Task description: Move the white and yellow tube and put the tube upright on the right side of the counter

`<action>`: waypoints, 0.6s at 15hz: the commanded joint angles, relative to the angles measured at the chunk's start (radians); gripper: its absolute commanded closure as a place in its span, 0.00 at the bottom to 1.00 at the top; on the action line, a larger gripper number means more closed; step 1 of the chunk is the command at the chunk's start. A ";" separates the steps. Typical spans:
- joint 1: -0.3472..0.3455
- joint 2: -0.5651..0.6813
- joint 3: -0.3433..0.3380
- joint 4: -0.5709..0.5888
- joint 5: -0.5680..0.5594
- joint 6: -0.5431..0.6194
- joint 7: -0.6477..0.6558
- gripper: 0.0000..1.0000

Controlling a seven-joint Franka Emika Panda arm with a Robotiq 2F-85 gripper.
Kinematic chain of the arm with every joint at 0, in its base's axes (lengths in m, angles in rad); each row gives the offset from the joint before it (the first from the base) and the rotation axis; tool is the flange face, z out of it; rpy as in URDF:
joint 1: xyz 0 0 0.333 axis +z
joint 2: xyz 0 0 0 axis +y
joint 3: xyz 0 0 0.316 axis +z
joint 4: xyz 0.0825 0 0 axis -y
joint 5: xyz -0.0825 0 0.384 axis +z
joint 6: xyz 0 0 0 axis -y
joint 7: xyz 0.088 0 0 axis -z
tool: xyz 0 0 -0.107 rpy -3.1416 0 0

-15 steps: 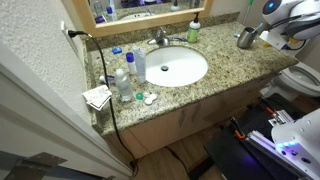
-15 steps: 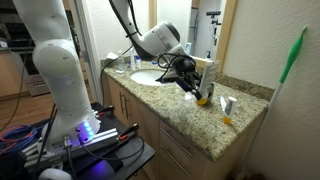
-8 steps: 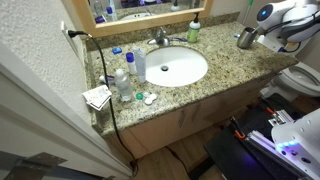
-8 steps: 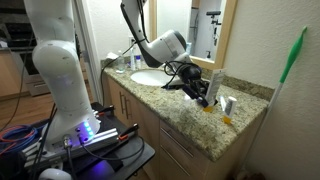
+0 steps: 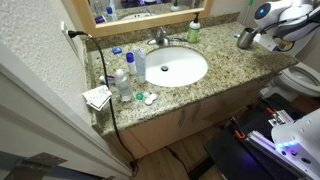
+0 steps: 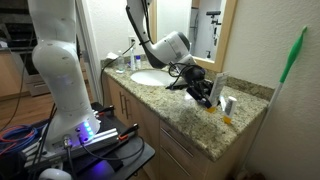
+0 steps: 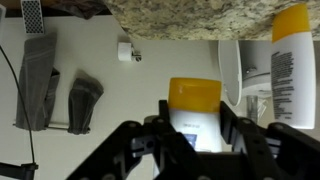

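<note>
White and yellow tube [image 7: 195,95] poised over counter [image 7: 200,18]
Gripper [image 7: 195,118] clamps it between both fingers, long axis upright (yellow cap toward the counter).

From my station I see a green bottle with a black pump top standing just below the mirror [image 5: 150,8]. Some bottles, one blue-capped, are grouped near a folded paper [image 5: 97,97] at the corner by the wall. A black cable [image 5: 113,120] hangs down past them, a white toilet [image 5: 300,78] sits at the frame edge, and a green-handled broom [image 6: 290,60] leans against the wall in an exterior view.
</note>
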 commanded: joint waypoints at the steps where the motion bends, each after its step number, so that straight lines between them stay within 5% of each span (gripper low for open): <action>1: 0.005 0.003 0.020 -0.010 -0.031 -0.026 -0.007 0.76; 9: 0.004 0.096 0.035 -0.020 -0.289 -0.029 0.036 0.76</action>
